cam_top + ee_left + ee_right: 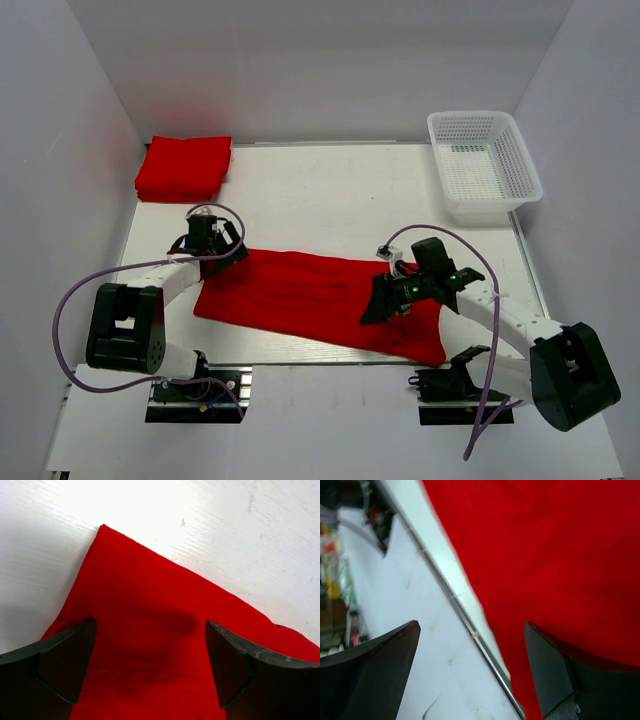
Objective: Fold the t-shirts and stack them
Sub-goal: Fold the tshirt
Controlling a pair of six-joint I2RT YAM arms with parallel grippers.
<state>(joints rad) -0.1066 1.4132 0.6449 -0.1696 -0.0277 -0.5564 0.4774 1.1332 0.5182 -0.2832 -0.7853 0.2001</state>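
Observation:
A red t-shirt (310, 300) lies flat as a long band across the middle of the table. A folded red t-shirt stack (185, 167) sits at the back left corner. My left gripper (213, 256) is open and empty just above the band's far left corner; in the left wrist view its jaws (150, 670) straddle that corner of the shirt (150, 595). My right gripper (376, 308) is open and empty over the band's right part. In the right wrist view it (472, 670) spans the shirt's near edge (545, 555), with one finger over cloth and one over bare surface.
A white mesh basket (485, 165) stands at the back right. White walls enclose the table on three sides. The table's near edge with a metal strip (470, 625) runs close beside the shirt. Both arm bases are at the near edge.

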